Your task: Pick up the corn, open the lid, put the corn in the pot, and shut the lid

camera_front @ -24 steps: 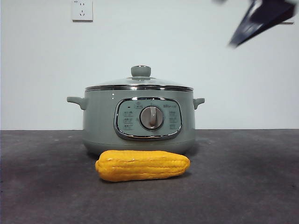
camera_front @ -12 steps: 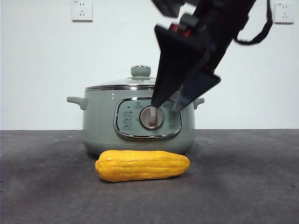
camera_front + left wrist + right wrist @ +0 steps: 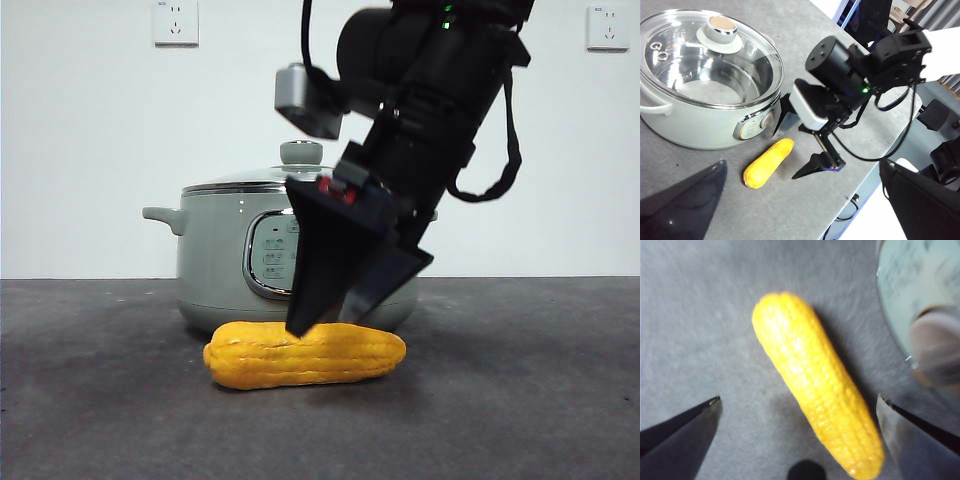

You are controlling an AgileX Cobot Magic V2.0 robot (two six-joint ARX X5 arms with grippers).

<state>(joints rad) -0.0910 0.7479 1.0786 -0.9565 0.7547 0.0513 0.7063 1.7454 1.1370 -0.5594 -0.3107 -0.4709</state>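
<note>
The yellow corn point(image 3: 262, 357) lies on its side on the dark table, just in front of the sage-green pot point(image 3: 215, 260). The glass lid point(image 3: 250, 181) with its green knob point(image 3: 301, 152) sits shut on the pot. My right gripper point(image 3: 325, 322) is open, low over the corn's right half, with one jaw on either side of it. The right wrist view shows the corn point(image 3: 815, 405) between the spread jaws of the right gripper point(image 3: 798, 398). My left gripper point(image 3: 802, 162) is open and empty, high above, looking down on the pot point(image 3: 690, 125), lid point(image 3: 710, 60) and corn point(image 3: 769, 162).
The table's front edge point(image 3: 855, 185) runs well clear of the corn in the left wrist view. Two wall sockets point(image 3: 176, 22) point(image 3: 603, 27) are on the white wall behind. A black cable point(image 3: 510, 130) loops off the right arm.
My right arm has come down from the top right corner to in front of the pot, then lower, its open jaws now at the corn. Corn, pot and lid have not moved.
</note>
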